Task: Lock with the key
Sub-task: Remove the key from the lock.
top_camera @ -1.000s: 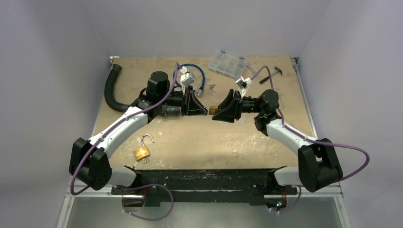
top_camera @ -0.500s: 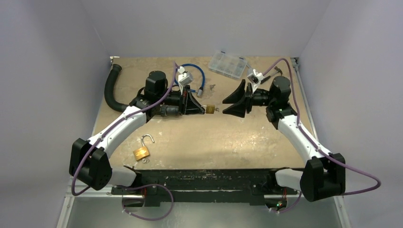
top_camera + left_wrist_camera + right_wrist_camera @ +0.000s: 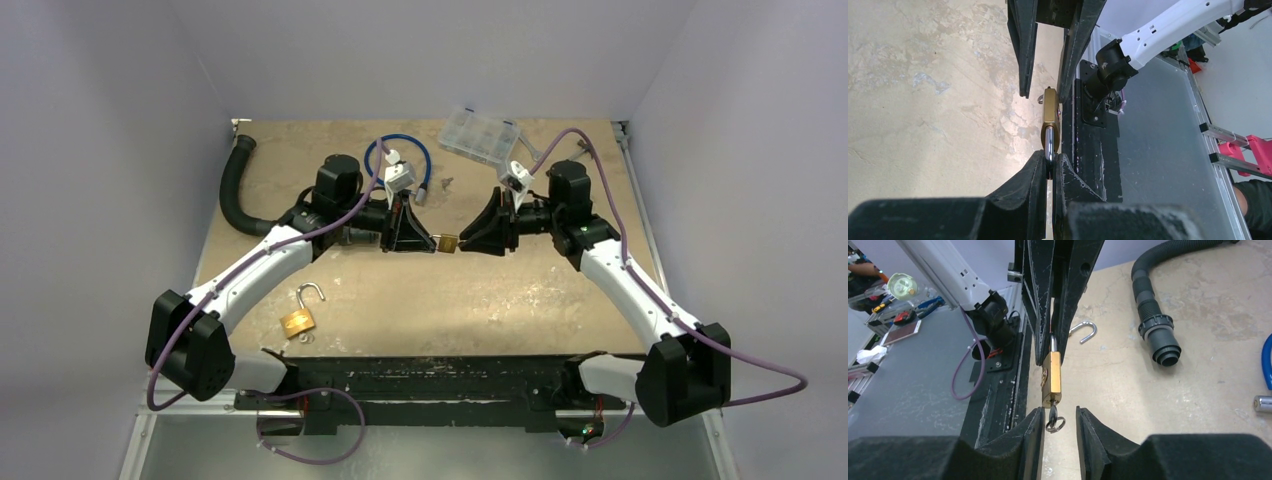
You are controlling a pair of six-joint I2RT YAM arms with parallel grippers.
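Top view: the left gripper [image 3: 430, 243] and right gripper [image 3: 468, 240] face each other, with a brass padlock [image 3: 449, 243] between them.

Left wrist: its jaws are clamped on the shackle [image 3: 1049, 142] (the lock body points at the other gripper).

Right wrist: its jaws stand spread either side of the key [image 3: 1054, 421], which sits in the lock's base.

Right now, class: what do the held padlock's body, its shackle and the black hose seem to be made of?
Padlock body: probably brass, yellow-gold with a dull sheen.
Shackle: likely steel, silvery and reflective.
Black hose: looks like rubber or flexible plastic, matte and ribbed.
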